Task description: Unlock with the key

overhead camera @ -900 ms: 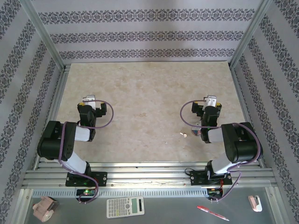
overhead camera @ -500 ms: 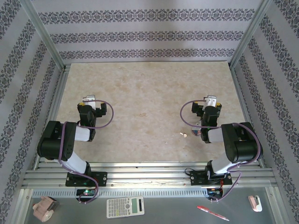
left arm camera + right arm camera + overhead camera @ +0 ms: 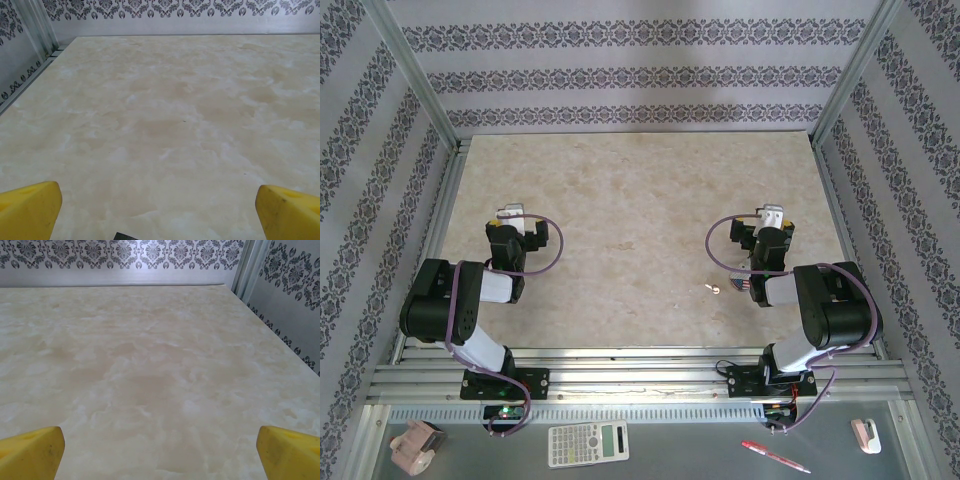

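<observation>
Both our left hand [image 3: 160,212] and right hand [image 3: 160,452] stand spread wide, holding nothing, low over the beige marbled counter [image 3: 640,180]. We judge this a ready pose, with the reach not yet begun. What we take for the small silvery metal key [image 3: 711,289] lies on it beside a small flag-patterned lock [image 3: 738,285], near the right hand. Its long axis seems left-right; which way it points is too small to tell.

Calculator [image 3: 588,443], red pen [image 3: 775,457] (front ledge)
</observation>
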